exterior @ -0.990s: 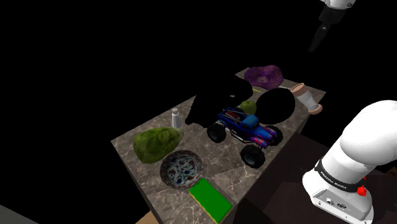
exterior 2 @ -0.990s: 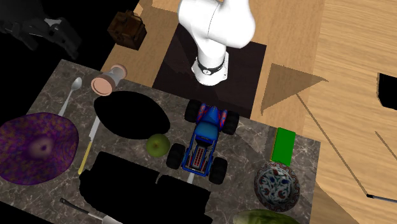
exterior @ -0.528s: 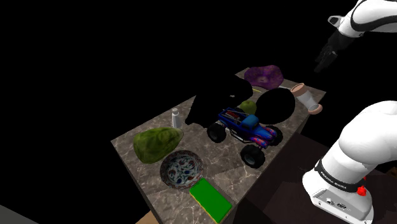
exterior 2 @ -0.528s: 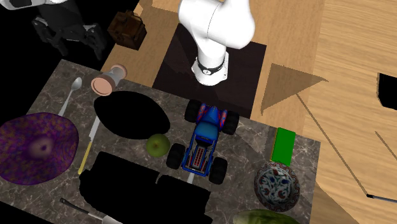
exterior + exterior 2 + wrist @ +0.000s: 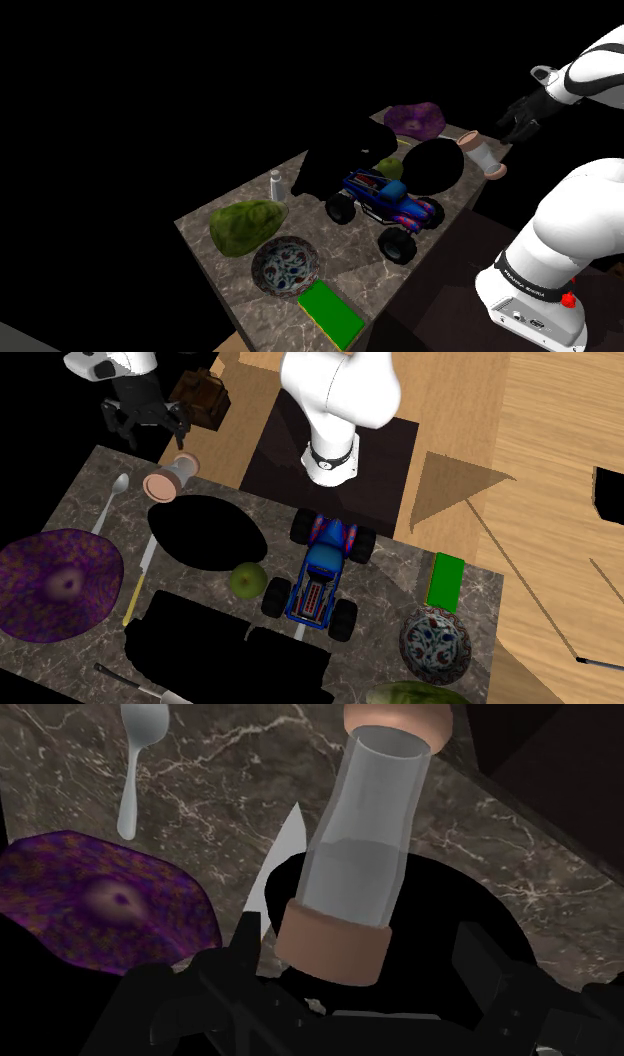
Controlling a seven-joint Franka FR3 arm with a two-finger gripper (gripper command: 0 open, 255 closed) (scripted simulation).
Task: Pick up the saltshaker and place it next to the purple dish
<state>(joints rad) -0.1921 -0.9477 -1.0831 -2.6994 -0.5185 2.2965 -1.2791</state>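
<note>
The saltshaker [image 5: 483, 155] is a clear glass cylinder with tan-pink ends, lying on its side at the marble table's corner nearest the stand [image 5: 172, 477]. The purple dish [image 5: 415, 120] sits at the table's far end, a spoon's length from the shaker [image 5: 60, 584]. My black gripper [image 5: 517, 122] hangs open just off that corner, above and beside the shaker [image 5: 143, 430]. In the wrist view the shaker [image 5: 365, 854] lies straight ahead of the open gripper [image 5: 360, 966], untouched, with the purple dish [image 5: 100, 909] off to one side.
A black oval plate [image 5: 205, 532], a green apple [image 5: 248, 579] and a blue toy truck [image 5: 385, 205] crowd the table's middle. A spoon [image 5: 112, 497] and knife [image 5: 140, 582] lie between shaker and dish. A small white bottle [image 5: 275, 184], patterned bowl [image 5: 285, 265] and green block [image 5: 332, 312] stand farther off.
The arm has swung down from high above; the gripper has come lower and closer to the saltshaker's corner. Nothing on the table has moved.
</note>
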